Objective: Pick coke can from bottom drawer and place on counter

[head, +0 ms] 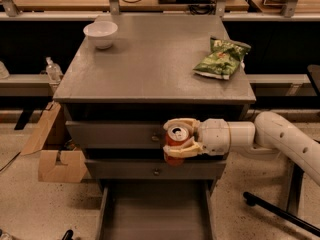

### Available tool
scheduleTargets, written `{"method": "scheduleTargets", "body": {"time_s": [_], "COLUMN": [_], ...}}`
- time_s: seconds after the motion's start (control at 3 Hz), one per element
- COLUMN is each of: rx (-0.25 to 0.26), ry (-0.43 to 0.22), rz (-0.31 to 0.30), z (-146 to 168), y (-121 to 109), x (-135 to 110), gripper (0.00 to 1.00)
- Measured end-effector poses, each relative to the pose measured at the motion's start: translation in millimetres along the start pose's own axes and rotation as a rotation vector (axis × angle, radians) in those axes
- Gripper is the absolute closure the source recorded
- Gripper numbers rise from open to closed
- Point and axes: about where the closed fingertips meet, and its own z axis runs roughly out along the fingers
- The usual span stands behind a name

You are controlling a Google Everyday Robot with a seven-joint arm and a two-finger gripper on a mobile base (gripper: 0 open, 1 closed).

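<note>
My gripper [178,138] is shut on the coke can [175,141], a red-orange can with a silver lid and pull tab facing up. It holds the can upright in the air in front of the two closed drawer fronts, just below the counter's front edge. The bottom drawer [155,215] is pulled out below, and the part of its grey floor in view is bare. The counter [150,59] is a flat grey slab above. My white arm [280,136] comes in from the right.
A white bowl [100,34] stands at the counter's back left. A green chip bag [222,59] lies at its right. A cardboard box [57,159] sits on the floor at left. A black chair base [280,211] is at the right.
</note>
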Motion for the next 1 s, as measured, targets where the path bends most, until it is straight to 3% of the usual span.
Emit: {"method": "scheduleTargets", "body": {"time_s": [0.33,0.67,1.0], "rx": [0.024,0.072,0.122], "ry": [0.021,0.051,0.083], "rz": [-0.004,-0.016,-0.038], "z": [-8.0,-20.6,-24.6], "y": [-3.3,-20.5,-60.8], "x": [-25.9,-97.3,-184.3], "gripper": [1.00,1.00,1.00]}}
